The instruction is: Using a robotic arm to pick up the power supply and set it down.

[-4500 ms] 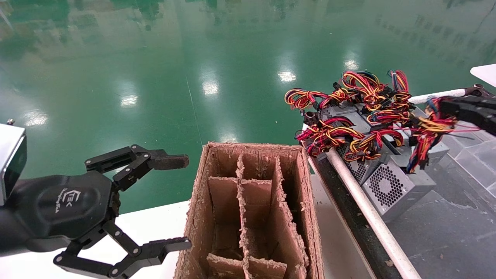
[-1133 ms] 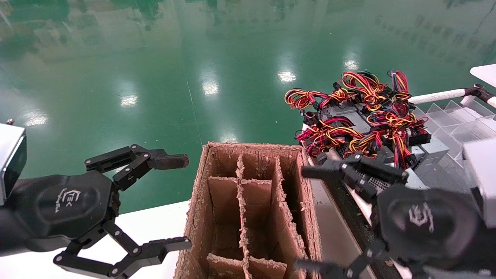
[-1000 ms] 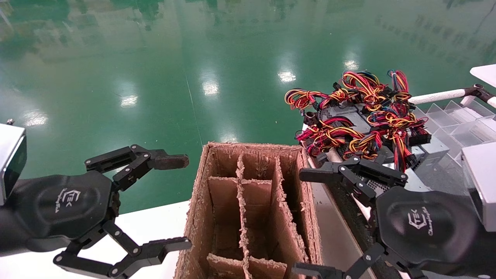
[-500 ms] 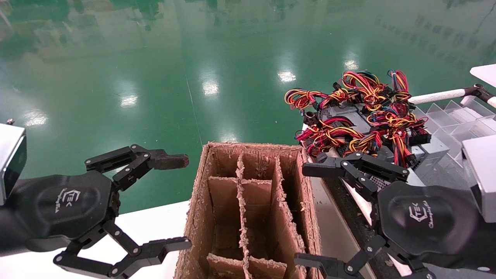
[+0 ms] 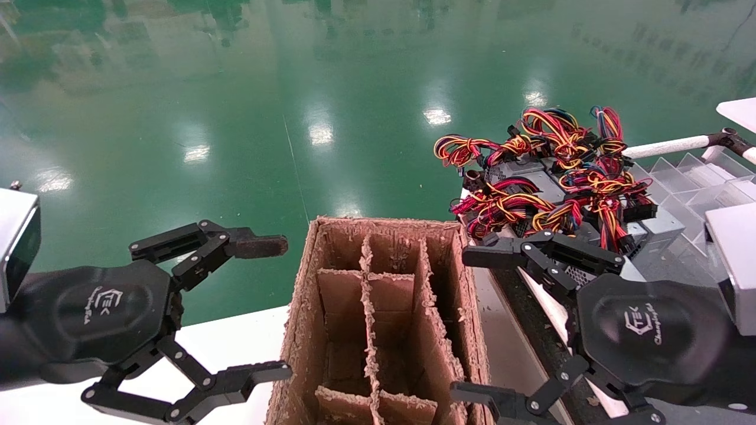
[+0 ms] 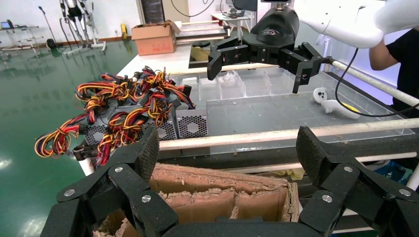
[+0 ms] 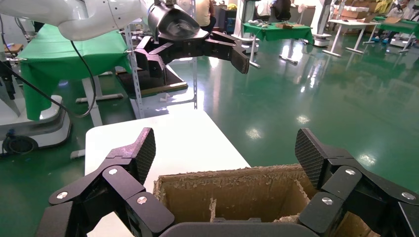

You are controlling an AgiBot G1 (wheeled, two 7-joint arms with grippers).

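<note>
The right gripper (image 5: 472, 324) hangs just right of the brown cardboard divider box (image 5: 378, 330), its fingers spread wide and holding nothing. Its far finger (image 5: 493, 257) reaches toward the box's right wall, and its near finger (image 5: 484, 395) sits low at the near edge of the head view. The left gripper (image 5: 271, 307) is parked on the other side of the box, over the white table (image 5: 236, 342), its jaws likewise wide and empty, with a brownish worn pad on its far fingertip (image 5: 257, 247).

The power supplies (image 5: 567, 236) lie on the grey tray (image 5: 673, 260) to the far right, grey metal cases with honeycomb grilles, clustered together under tangled red, yellow and black wire bundles (image 5: 531, 171). A white rail (image 5: 549, 307) runs along the tray's left edge, between the cases and the box. In the left wrist view the same cluster (image 6: 148, 123) sits beyond the box's far rim (image 6: 217, 182), apart from both grippers. The box's compartments appear empty. Glossy green floor (image 5: 266, 106) stretches beyond.
</note>
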